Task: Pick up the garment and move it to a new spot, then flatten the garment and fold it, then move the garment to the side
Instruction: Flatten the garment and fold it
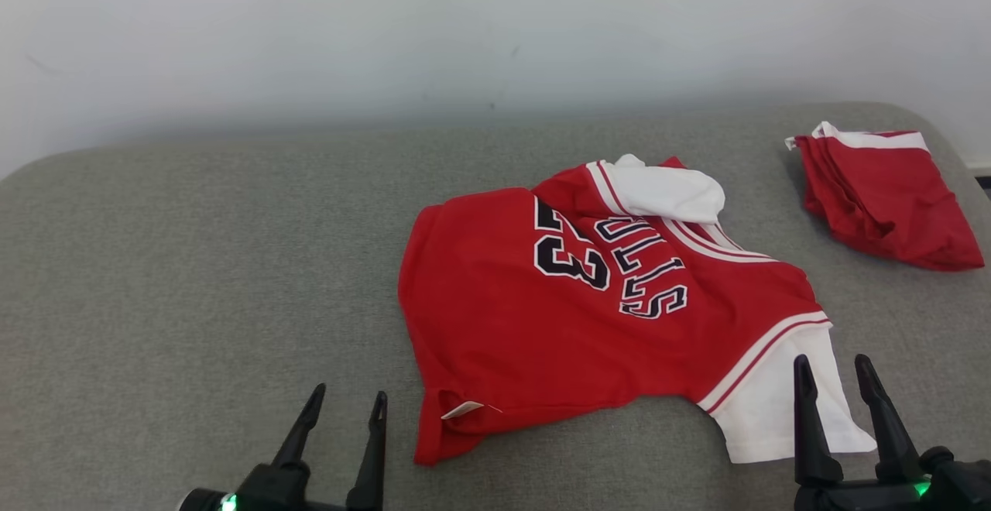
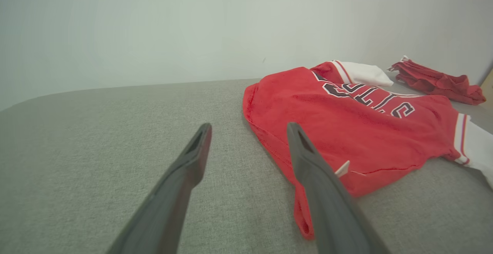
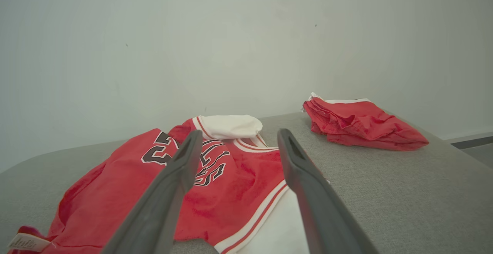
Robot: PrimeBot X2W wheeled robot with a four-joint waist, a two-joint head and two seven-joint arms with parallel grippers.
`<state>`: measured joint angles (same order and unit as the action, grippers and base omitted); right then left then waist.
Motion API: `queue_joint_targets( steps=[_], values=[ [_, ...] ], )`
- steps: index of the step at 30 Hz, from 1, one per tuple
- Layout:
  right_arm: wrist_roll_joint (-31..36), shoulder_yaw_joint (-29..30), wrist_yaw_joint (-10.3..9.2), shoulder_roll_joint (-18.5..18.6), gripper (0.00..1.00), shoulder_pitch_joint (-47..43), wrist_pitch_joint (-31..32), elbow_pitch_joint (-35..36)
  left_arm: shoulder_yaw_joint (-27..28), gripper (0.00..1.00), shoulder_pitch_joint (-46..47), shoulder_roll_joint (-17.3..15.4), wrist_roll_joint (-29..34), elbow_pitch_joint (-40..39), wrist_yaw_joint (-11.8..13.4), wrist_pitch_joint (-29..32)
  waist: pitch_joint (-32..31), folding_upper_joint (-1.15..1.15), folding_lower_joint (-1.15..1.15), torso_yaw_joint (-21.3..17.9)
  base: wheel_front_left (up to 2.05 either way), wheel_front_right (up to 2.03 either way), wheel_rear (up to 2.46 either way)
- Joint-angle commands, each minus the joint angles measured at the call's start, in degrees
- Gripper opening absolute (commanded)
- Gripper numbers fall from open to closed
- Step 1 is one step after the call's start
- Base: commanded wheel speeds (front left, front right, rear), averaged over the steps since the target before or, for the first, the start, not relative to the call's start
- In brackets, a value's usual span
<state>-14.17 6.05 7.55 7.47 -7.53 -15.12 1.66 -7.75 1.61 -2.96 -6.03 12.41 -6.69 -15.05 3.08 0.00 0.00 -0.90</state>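
A pale wall (image 1: 464,23) rises behind a worktop (image 1: 193,263) covered in grey fabric with rounded far corners. The red jersey (image 1: 495,302) lies rumpled on the worktop, a little right of the middle, with its "23" and lettering facing up. One white sleeve is spread at the near right and the other is bunched at the far edge. A second red garment (image 1: 882,201) with white trim sits crumpled at the far right corner, apart from the jersey. The right gripper (image 1: 831,359) is over the near white sleeve, jaws wide open and holding nothing. The left gripper (image 1: 348,392) is just beside the jersey's near left corner, jaws likewise open and empty. A small white label (image 1: 462,410) sticks out at that corner.
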Motion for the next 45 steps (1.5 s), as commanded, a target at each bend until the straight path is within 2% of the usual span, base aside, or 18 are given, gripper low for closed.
queue_joint_targets(
  steps=[1, 7, 10, 17, 18, 20, 27, 36, 45],
  values=[
    [-0.3, -0.2, -0.15, 0.1, 1.0, 0.7, 0.0, -0.1, -0.6, 1.0, 1.2, -0.1, 0.3, 0.7, -0.3, -0.2, 1.0, 0.0, 0.0, -1.0, 0.0, 0.0, 0.0],
    [-0.5, -2.4, -0.15, -0.4, 1.0, 2.4, 0.0, -1.1, -4.4, 1.0, 5.2, 0.0, 0.0, 6.5, -0.7, -0.2, 2.7, 0.0, 0.0, -3.0, 0.0, 0.0, 0.0],
    [-0.7, -3.5, -0.15, -0.4, 1.0, 3.4, 0.0, -1.7, -5.6, 1.0, 6.9, 0.0, -0.8, 11.9, -0.8, -0.2, 3.6, 0.0, 0.0, -4.1, 0.0, 0.0, 0.0],
    [-0.9, -3.4, -0.16, -0.4, 1.0, 4.1, 0.0, -1.8, -7.6, 1.0, 8.5, 0.0, -2.1, 17.9, -0.7, -0.2, 4.3, 0.0, 0.0, -5.2, 0.0, 0.0, 0.0],
    [-1.0, -3.3, -0.16, -0.4, 1.0, 4.0, 0.0, -1.8, -7.5, 0.84, 8.6, 0.0, -2.5, 18.3, -0.7, -0.2, 4.2, 0.0, 0.0, -5.2, 0.0, 0.0, 0.0],
    [-0.9, -3.2, -0.16, -0.4, 1.0, 3.8, 0.0, -1.7, -7.3, 0.0, 8.9, 0.0, -2.7, 18.5, -0.7, -0.2, 4.1, 0.0, 0.0, -5.2, 0.0, 0.0, 0.0],
    [-1.0, -3.0, -0.16, -0.6, 1.0, 2.5, 0.0, -1.9, -6.1, 0.0, 7.9, -0.2, -2.4, 12.9, -0.5, -0.2, 2.8, 0.0, 0.0, -2.7, 0.0, 0.0, 0.0],
    [-1.7, -3.6, -0.16, -0.1, 1.0, 1.7, 0.0, -2.9, -4.7, 0.0, 2.2, -3.8, -3.9, 5.3, -0.7, -0.2, 1.1, 0.0, 0.0, 2.2, 0.0, 0.0, 0.0],
    [-2.1, -3.7, -0.16, 0.1, 1.0, 1.4, 0.0, -3.7, -7.4, 0.0, -3.8, -3.8, -6.8, 8.4, -0.7, -0.2, 1.1, 0.0, 0.0, 3.7, 0.0, 0.0, 0.0]
  ],
)
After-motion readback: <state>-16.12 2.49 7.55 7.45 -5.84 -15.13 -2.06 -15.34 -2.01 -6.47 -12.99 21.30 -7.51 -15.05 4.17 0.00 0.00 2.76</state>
